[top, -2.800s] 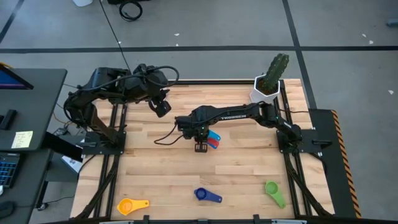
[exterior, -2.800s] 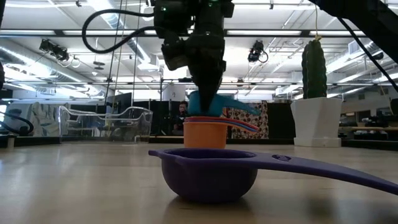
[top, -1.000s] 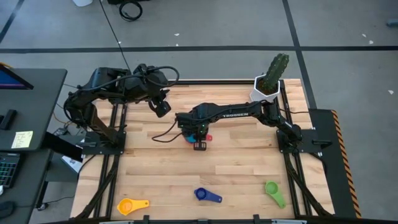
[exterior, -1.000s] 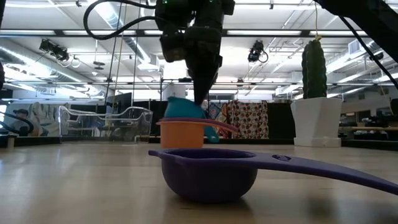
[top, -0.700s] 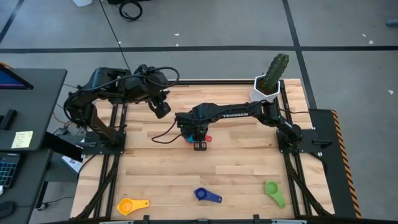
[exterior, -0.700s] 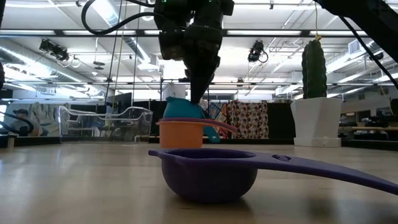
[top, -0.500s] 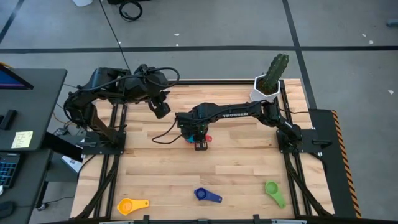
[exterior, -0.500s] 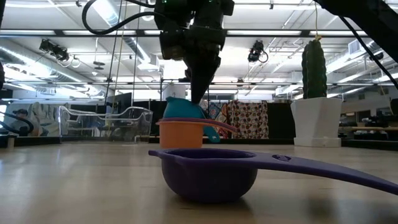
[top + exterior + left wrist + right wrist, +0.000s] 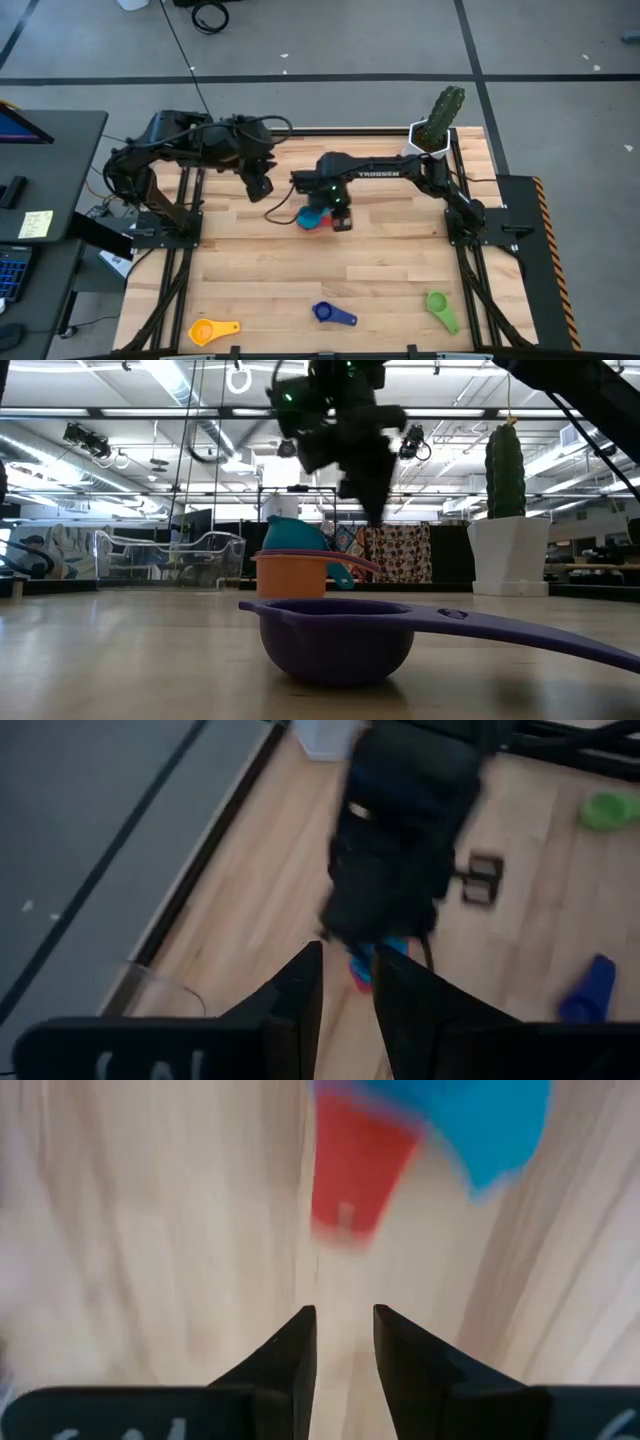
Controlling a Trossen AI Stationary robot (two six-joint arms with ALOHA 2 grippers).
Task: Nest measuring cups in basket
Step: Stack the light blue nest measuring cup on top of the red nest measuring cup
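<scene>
A stack of measuring cups (image 9: 315,217) stands mid-table: an orange cup (image 9: 292,575) at the bottom, a red handle (image 9: 355,1180) sticking out, and a light blue cup (image 9: 295,535) tilted on top. My right gripper (image 9: 342,222) hangs open just right of the stack and above it (image 9: 375,510), with bare wood between its fingers (image 9: 340,1330). My left gripper (image 9: 258,185) waits open at the far left, raised and pointing at the stack (image 9: 345,990). The clear basket (image 9: 175,560) stands at the far left.
Near the front edge lie a yellow cup (image 9: 205,330), a dark blue cup (image 9: 325,313) that fills the low view's foreground (image 9: 335,635), and a green cup (image 9: 438,305). A white pot with a cactus (image 9: 430,140) stands at the far right corner.
My right gripper has come off the light blue cup and swung toward the table's right edge, tipping as it went. The cup stays tilted on the stack. My left gripper has turned a little toward the stack.
</scene>
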